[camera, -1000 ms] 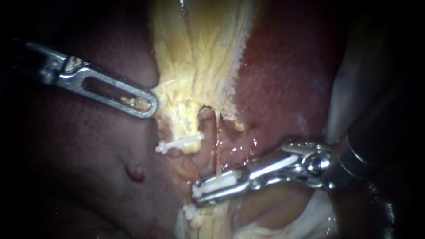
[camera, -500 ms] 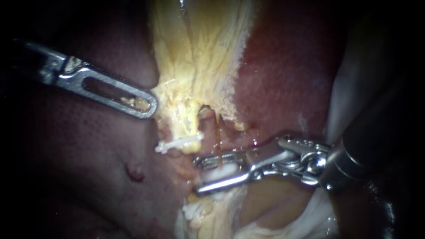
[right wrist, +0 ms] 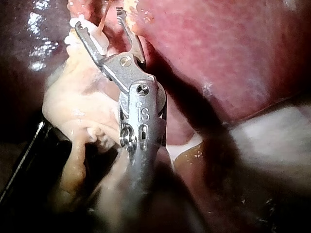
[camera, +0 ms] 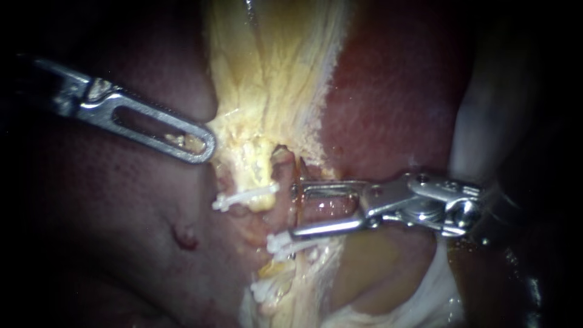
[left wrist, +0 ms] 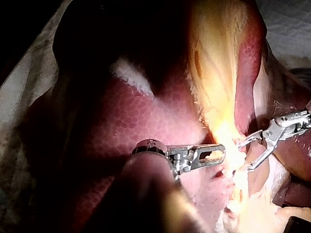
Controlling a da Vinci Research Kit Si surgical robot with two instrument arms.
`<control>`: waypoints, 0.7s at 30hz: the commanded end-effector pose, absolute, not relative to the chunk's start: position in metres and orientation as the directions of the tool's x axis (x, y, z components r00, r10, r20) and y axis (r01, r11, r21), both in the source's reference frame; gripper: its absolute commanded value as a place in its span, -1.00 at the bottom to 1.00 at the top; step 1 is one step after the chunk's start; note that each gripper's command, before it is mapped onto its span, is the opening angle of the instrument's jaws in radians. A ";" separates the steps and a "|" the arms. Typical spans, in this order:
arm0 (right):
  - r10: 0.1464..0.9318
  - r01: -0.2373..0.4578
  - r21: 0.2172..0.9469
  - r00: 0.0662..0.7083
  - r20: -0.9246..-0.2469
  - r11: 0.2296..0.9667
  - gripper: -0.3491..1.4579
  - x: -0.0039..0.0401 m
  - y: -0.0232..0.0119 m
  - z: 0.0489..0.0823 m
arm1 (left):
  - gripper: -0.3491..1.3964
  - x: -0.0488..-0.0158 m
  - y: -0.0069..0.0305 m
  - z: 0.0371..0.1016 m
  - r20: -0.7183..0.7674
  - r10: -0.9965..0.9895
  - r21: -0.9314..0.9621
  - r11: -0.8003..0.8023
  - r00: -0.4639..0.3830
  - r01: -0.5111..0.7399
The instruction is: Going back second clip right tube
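My right instrument (camera: 293, 211) comes in from the right with its jaws open. A thin orange tube, the right tube (camera: 299, 203), runs down between them without being gripped. Just under the lower jaw a white clip (camera: 284, 242) sits across this tube. The left tube carries another white clip (camera: 246, 197), and a third clip (camera: 262, 291) lies lower down. My left instrument (camera: 203, 144) has its slotted jaws shut on the edge of the yellow gallbladder tissue (camera: 273, 79). The right wrist view shows the open jaws (right wrist: 99, 22) astride the tube, with the clip (right wrist: 77, 23) beside one jaw.
Dark red liver (camera: 395, 109) lies to either side of the yellow tissue. Pale fatty tissue (camera: 364, 267) sits below my right instrument. A white cloth (camera: 480, 121) shows behind its shaft at the right.
My right instrument's jaws have opened, left the white clip on the right tube, and drawn back to the right and slightly up. My left instrument has not moved.
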State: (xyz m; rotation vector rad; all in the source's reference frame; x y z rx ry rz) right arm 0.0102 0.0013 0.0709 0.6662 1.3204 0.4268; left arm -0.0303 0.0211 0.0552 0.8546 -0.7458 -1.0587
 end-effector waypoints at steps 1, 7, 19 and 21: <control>0.620 0.089 0.649 0.223 -0.752 0.755 -0.06 0.0097 0.0014 0.0708 | -1.00 -0.0303 0.0211 0.0552 0.112 -0.942 0.872 0.246 0.317 0.423; 0.524 0.115 0.560 0.238 -0.818 0.821 -0.06 0.0065 0.0029 0.0693 | -1.00 -0.0303 0.0211 0.0552 0.112 -0.942 0.872 0.246 0.317 0.423; 0.369 0.105 0.411 0.285 -0.885 0.905 -0.06 0.0036 0.0054 0.0655 | -1.00 -0.0304 0.0210 0.0554 0.113 -0.942 0.872 0.247 0.317 0.423; 0.366 0.111 0.409 0.284 -0.887 0.906 -0.06 0.0034 0.0054 0.0652 | -1.00 -0.0304 0.0210 0.0554 0.113 -0.942 0.872 0.247 0.317 0.423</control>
